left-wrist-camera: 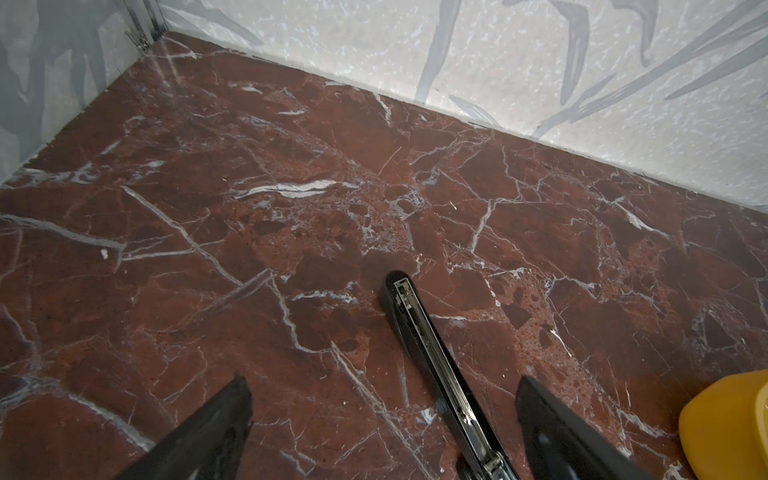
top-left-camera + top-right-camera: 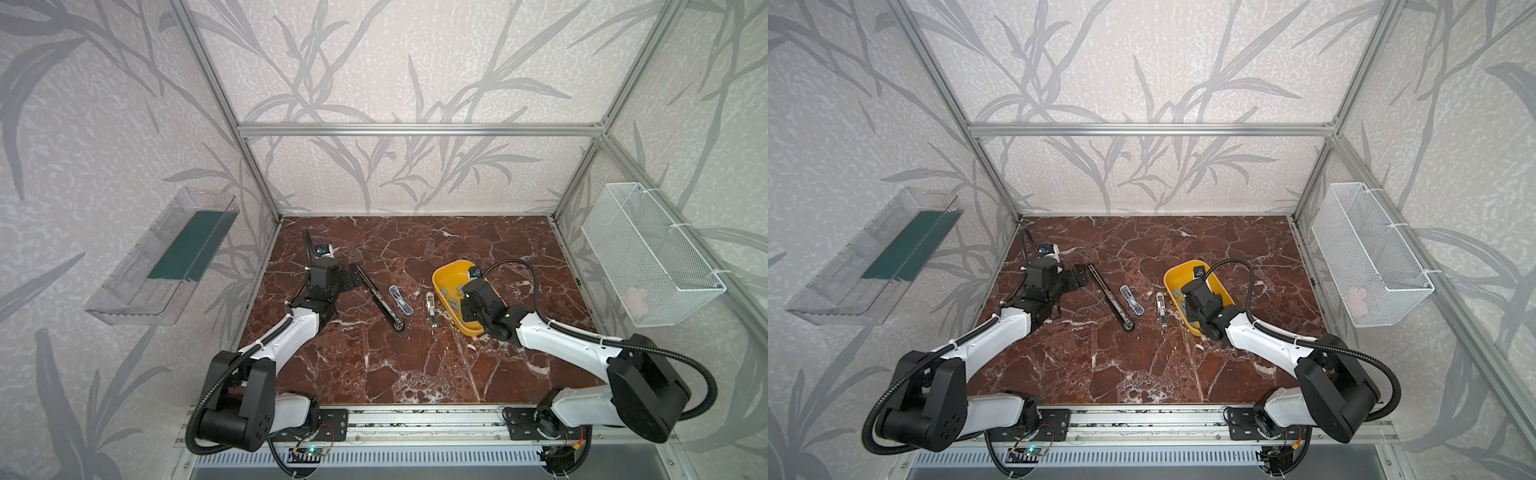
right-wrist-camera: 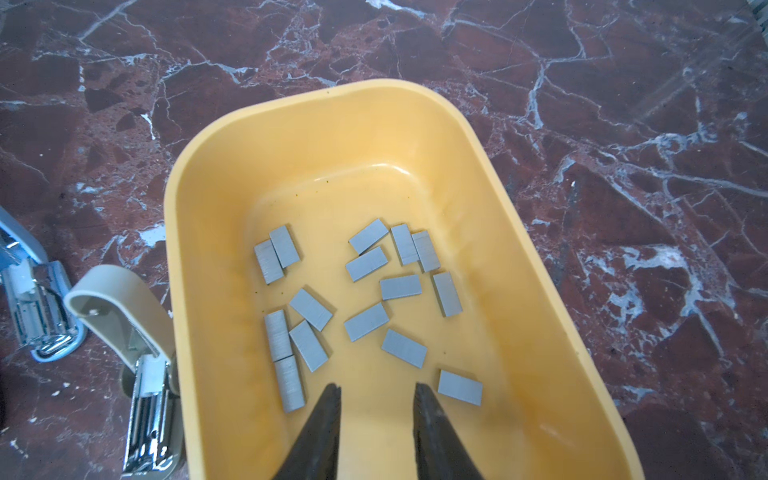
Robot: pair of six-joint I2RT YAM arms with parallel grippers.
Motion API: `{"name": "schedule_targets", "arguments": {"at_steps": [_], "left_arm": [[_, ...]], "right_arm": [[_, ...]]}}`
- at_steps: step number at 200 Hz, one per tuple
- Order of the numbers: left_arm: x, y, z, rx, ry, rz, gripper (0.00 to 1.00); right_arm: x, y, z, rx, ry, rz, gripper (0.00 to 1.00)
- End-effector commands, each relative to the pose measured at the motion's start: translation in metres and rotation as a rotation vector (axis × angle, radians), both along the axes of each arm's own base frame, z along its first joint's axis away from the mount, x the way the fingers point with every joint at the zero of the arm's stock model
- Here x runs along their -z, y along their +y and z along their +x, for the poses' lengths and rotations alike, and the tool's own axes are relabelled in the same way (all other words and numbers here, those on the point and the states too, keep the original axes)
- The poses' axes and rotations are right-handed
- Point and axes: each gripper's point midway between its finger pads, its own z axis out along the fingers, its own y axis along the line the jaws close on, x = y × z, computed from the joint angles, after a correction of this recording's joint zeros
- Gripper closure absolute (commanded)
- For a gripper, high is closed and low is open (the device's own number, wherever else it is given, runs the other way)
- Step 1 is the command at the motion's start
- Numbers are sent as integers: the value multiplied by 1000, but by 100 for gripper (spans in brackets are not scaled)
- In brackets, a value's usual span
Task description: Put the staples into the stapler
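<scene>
Many staples lie loose in the yellow tray, right of the desk. The right end effector hovers above them, narrowly parted and empty. The flat strips could slip from its tips. The left end effector gapes wide.

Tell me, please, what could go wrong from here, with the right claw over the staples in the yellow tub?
The staples lie flat, several touching, so the open right claw may slip off one or pinch two. Pressing down could also shove the yellow tub into the opened beige stapler close beside it.
</scene>
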Motion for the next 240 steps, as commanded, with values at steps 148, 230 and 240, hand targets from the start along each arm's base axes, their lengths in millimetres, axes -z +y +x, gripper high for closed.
{"name": "schedule_targets", "arguments": {"at_steps": [148, 230, 240], "left_arm": [[19, -125, 127, 69, -258, -153, 1], [24, -143, 145, 12, -288, 59, 1], [21, -145, 147, 5, -294, 90, 1]], "right_arm": [[51, 5, -10, -55, 245, 52, 56], [52, 0, -18, -52, 239, 59, 65], [48, -3, -17, -45, 219, 57, 66]]}}
